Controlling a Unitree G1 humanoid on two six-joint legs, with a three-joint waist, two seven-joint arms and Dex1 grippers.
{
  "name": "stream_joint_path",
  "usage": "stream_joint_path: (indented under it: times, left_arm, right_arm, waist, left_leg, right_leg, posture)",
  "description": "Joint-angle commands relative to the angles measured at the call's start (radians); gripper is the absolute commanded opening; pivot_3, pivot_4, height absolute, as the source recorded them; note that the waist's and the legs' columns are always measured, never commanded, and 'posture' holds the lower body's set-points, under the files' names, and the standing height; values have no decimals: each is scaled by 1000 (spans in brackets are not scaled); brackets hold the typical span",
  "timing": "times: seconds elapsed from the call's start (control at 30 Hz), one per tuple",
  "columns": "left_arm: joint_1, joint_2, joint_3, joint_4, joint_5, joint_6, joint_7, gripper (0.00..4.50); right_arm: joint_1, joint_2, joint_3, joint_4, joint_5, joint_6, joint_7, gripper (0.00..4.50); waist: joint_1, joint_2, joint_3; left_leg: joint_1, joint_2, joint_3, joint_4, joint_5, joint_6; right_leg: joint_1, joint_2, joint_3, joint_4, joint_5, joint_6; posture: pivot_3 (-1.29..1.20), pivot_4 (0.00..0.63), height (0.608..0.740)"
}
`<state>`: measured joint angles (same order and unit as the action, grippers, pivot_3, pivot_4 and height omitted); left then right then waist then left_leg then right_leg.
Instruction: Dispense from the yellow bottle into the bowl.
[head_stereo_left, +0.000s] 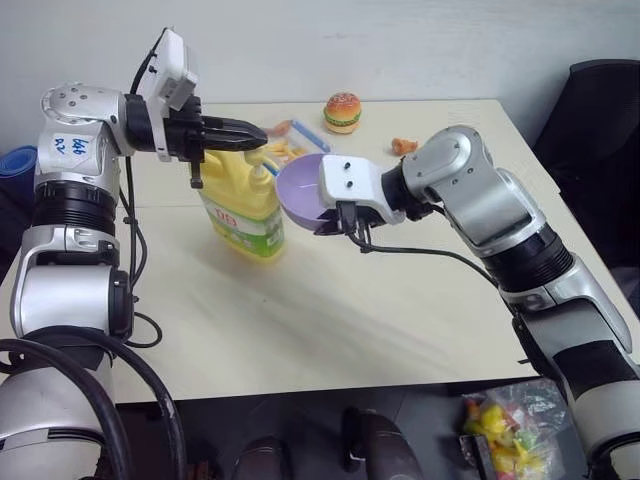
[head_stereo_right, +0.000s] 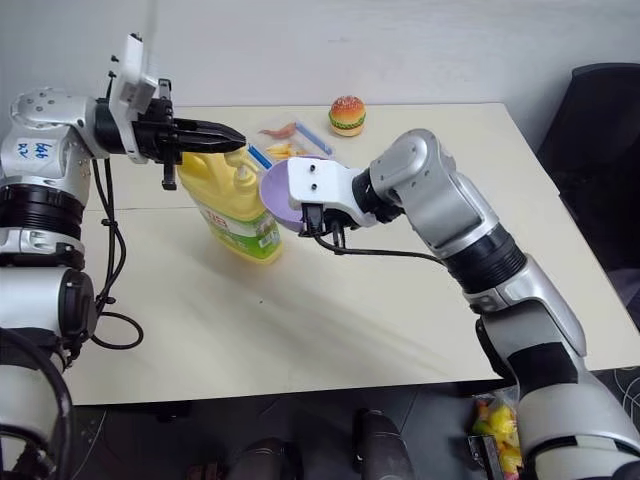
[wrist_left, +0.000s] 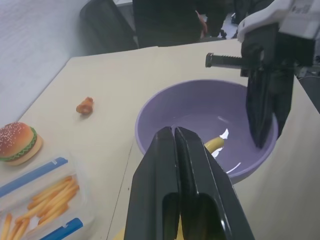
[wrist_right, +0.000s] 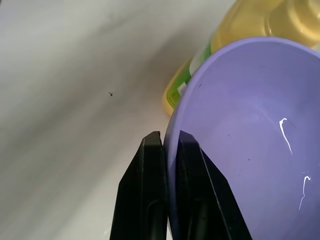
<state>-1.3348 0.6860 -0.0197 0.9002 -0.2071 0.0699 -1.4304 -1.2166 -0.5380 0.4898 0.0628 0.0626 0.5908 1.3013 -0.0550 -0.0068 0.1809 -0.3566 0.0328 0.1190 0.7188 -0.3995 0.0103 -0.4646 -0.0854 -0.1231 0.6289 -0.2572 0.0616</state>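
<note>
The yellow bottle (head_stereo_left: 243, 205) is standing upright on the table (head_stereo_left: 330, 310), toward the robot's left, with its pump top rising just under the left gripper (head_stereo_left: 248, 132). That gripper's two black fingers are pressed together, holding nothing, and are hanging level right above the pump head. Beside the bottle, the bowl (head_stereo_left: 303, 190) is being held in the air, tilted, its rim close against the bottle's shoulder; the left wrist view is showing the yellow spout reaching over the rim into the bowl. The right gripper (wrist_right: 162, 150) is pinching the bowl's rim, one finger inside the wall and one outside, closed firmly on it.

Judging from this, the step in hand is pressing the pump. To do it well, the closed left fingers should be coming straight down on the middle of the pump head so they do not slip off, while the right arm is keeping the bowl steady under the spout tip and more level, so nothing runs out over the lower edge.

The bottle's label is green and white with red marks, too small to read.

Farther back on the table, a clear tray (wrist_left: 35, 200) with blue edges is holding fries, and a toy burger (head_stereo_left: 342, 112) and a small orange piece (head_stereo_left: 404, 146) are lying beyond it.
</note>
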Motion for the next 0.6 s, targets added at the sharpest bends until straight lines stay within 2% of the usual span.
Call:
stream_joint_path:
  times: [0.03, 0.3, 0.6]
  left_arm:
    - [2, 19, 10, -12, 20, -40, 2, 93]
    - [43, 9, -15, 10, 83, -133, 28, 93]
    - [57, -4, -31, 17, 102, -160, 37, 93]
  right_arm:
    - [-45, 2, -60, -63, 39, 45, 14, 0]
    - [-56, 2, -66, -83, 60, 86, 16, 0]
    - [-46, -6, -58, -93, 60, 88, 20, 0]
  waist:
    - [0, 0, 0]
    - [0, 0, 0]
    - [1, 0, 0]
  left_leg:
    - [0, 0, 0, 0, 0, 0]
    - [0, -1, 0, 1, 0, 0]
    - [1, -2, 0, 2, 1, 1]
  right_leg:
    - [0, 0, 0, 0, 0, 0]
    - [0, -1, 0, 1, 0, 0]
    - [0, -4, -1, 4, 0, 0]
  posture:
    - [0, 150, 740]
    - [0, 150, 740]
    - [0, 150, 740]
